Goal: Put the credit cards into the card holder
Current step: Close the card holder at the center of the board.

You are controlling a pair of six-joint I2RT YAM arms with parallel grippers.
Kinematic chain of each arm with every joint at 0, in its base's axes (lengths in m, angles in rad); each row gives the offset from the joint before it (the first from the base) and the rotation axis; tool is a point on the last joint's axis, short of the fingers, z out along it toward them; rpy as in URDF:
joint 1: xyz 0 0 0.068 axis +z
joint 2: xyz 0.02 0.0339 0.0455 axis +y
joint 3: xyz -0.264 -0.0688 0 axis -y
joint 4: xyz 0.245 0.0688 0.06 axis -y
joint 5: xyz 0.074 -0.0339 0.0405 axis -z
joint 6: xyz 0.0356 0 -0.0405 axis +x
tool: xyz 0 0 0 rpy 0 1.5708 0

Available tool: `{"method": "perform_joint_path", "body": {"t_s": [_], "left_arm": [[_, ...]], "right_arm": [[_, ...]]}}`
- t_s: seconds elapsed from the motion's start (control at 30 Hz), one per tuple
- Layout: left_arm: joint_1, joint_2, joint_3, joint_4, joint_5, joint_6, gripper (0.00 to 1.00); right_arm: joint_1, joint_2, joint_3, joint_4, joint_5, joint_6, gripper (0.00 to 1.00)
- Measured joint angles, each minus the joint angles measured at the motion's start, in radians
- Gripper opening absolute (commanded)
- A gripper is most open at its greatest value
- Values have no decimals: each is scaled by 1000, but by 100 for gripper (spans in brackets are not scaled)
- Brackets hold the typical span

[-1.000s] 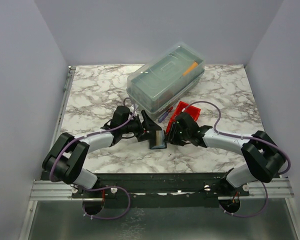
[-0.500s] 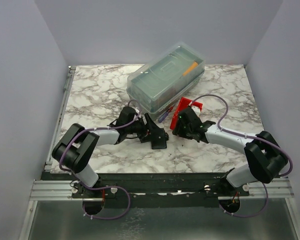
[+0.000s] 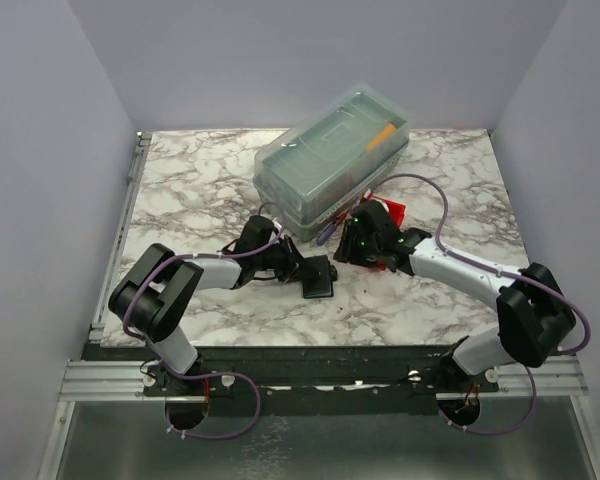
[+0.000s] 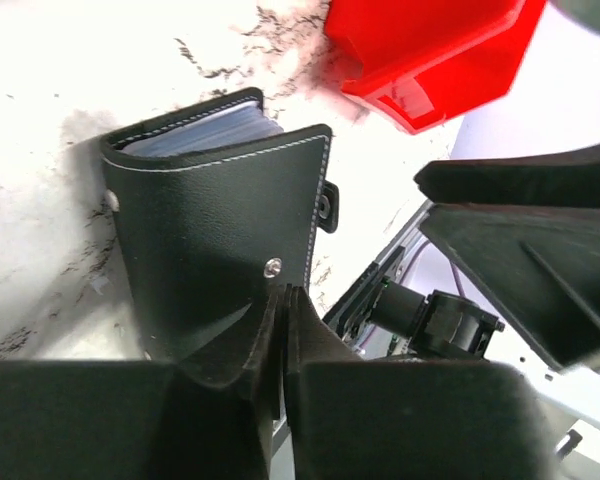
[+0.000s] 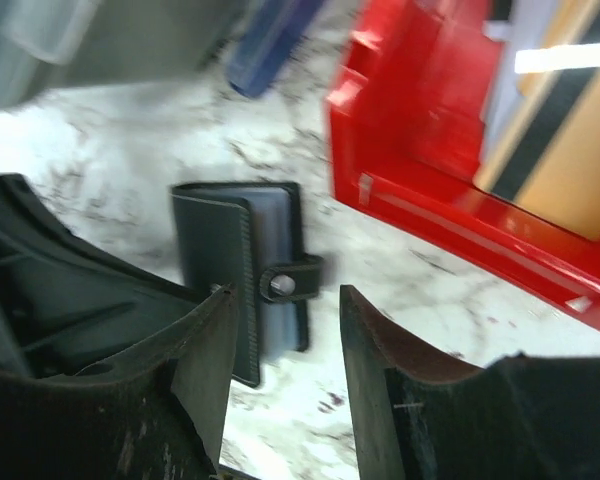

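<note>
Leather-look card holder (image 4: 205,200) lies folded on the desk (image 4: 50,130), its cover touched by the narrowly shut left claw (image 4: 285,305). Right claw (image 5: 287,310) hangs half-spread and empty just above the snap strap. The holder is probably light, floppy and slick, so grip the cover edge. Tan card (image 5: 555,140) sits in the red bin (image 5: 410,120), right of that claw.

walls (image 3: 280,60) plain pale lavender | table (image 3: 200,190) white-grey marble top | front rail (image 3: 110,378) metal | light even
</note>
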Motion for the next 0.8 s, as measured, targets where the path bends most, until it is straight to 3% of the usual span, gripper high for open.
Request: {"method": "perform_joint_path", "body": {"t_s": [0.17,0.3,0.8], "left_arm": [[0,41,0,-6,-21,24,0],[1,52,6,-1,-20,27,0],[-9,93,35,20,-10,21,0]], "right_arm": [[38,115,149,-31,-12,16,43],[66,194,228,-97,6,29,33],[122,267,283,-263,94,43,19]]}}
